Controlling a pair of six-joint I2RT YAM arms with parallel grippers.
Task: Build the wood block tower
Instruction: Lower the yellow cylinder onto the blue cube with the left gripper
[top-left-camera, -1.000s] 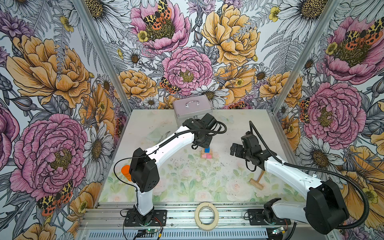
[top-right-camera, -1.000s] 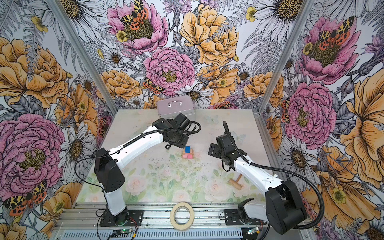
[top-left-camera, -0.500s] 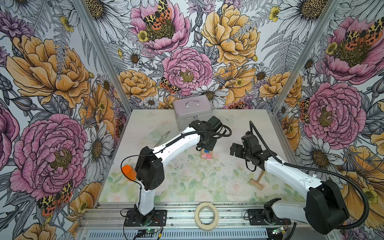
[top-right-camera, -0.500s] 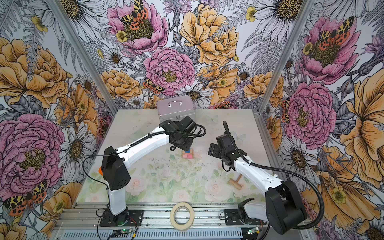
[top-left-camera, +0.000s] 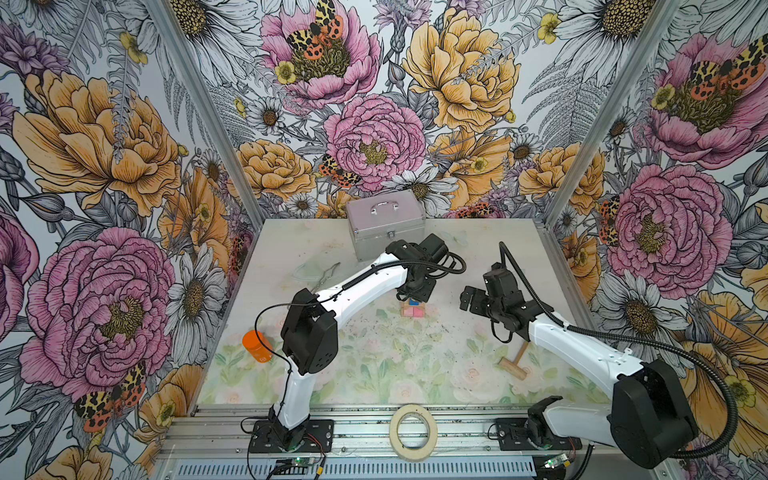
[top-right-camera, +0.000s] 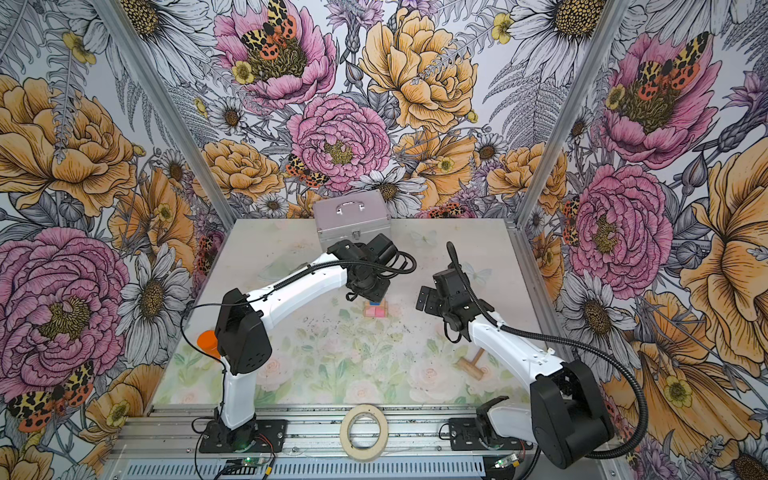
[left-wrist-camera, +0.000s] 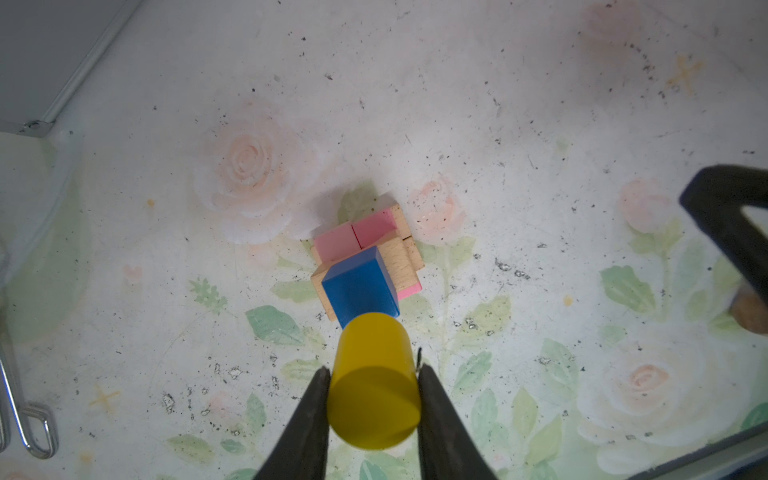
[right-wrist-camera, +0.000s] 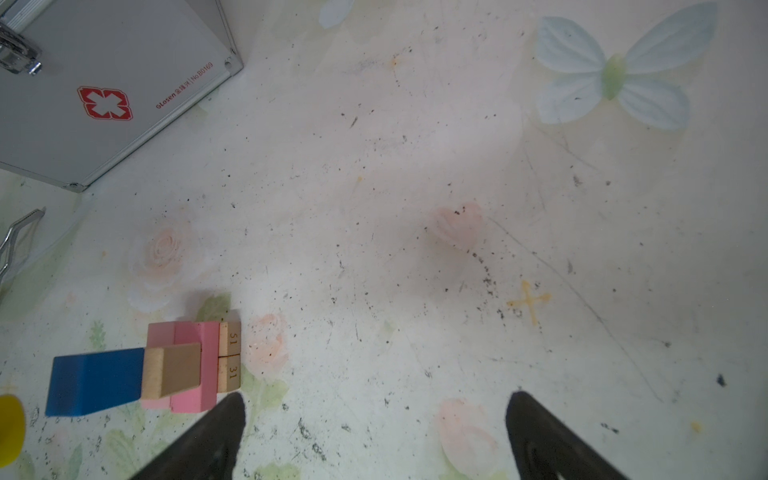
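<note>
The left claw (left-wrist-camera: 374, 374) is clamped on a yellow wooden cylinder (left-wrist-camera: 374, 395). One black finger (left-wrist-camera: 316, 411) presses against each side, and the cylinder hangs upright just over the wood block tower (left-wrist-camera: 365, 257). The tower stands near the middle of the floral-printed desk (top-left-camera: 374, 361), in front of a silver metal case with a handle (top-left-camera: 386, 224). In both top views the left arm's wrist hides only the top of it.

From the desk up, the tower has two plain tan wood bricks (right-wrist-camera: 230, 361) side by side, stamped 51 and 31. Two pink bricks (right-wrist-camera: 195, 365) lie across them, with a third tan brick (right-wrist-camera: 172, 370) on those. A small blue block (right-wrist-camera: 95, 380) stands on end at the top. The right wrist view shows a sliver of desk between the blue block's top and the cylinder's edge, so the two look apart.

The right claw (right-wrist-camera: 376, 399) has its jaws spread wide and holds nothing. It hovers over bare desk just to the right of the tower. A tan T-shaped wooden mallet (top-left-camera: 513, 363) lies by the right arm, well apart from the tower. An orange plastic container (top-left-camera: 257, 345) stands near the desk's left edge.
</note>
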